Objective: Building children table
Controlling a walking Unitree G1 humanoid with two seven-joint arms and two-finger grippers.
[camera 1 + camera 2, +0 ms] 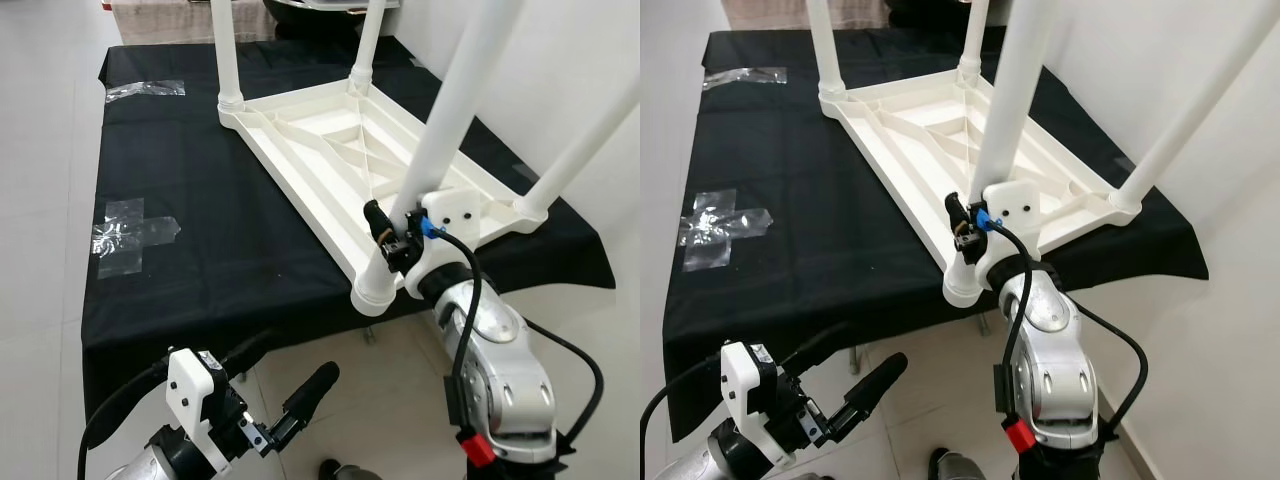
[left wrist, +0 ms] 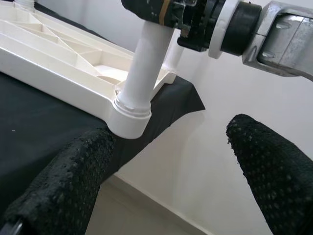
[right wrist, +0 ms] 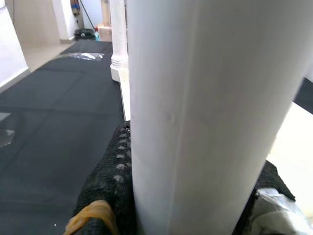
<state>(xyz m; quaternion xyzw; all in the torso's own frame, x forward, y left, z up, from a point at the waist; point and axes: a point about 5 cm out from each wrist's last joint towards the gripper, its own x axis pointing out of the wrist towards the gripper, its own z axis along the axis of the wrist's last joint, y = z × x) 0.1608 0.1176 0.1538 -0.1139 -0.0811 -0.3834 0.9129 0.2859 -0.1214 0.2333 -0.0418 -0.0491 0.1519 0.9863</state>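
A white plastic children's table (image 1: 330,150) lies upside down on a black cloth (image 1: 190,170), its legs pointing up. My right gripper (image 1: 392,232) is shut on the near leg (image 1: 455,90), just above the corner socket (image 1: 372,292) at the cloth's front edge. In the right wrist view that leg (image 3: 195,112) stands between the black fingers (image 3: 110,186). My left gripper (image 1: 285,368) hangs open and holds nothing, at the near left, in front of the cloth's front edge and a little higher than the table top. Its wrist view looks between its fingers (image 2: 63,181) at the socket (image 2: 129,115).
Two clear tape patches (image 1: 125,232) (image 1: 145,90) stick to the left of the cloth. A white wall (image 1: 570,60) runs close along the right side. Pale tiled floor (image 1: 40,200) lies to the left and in front.
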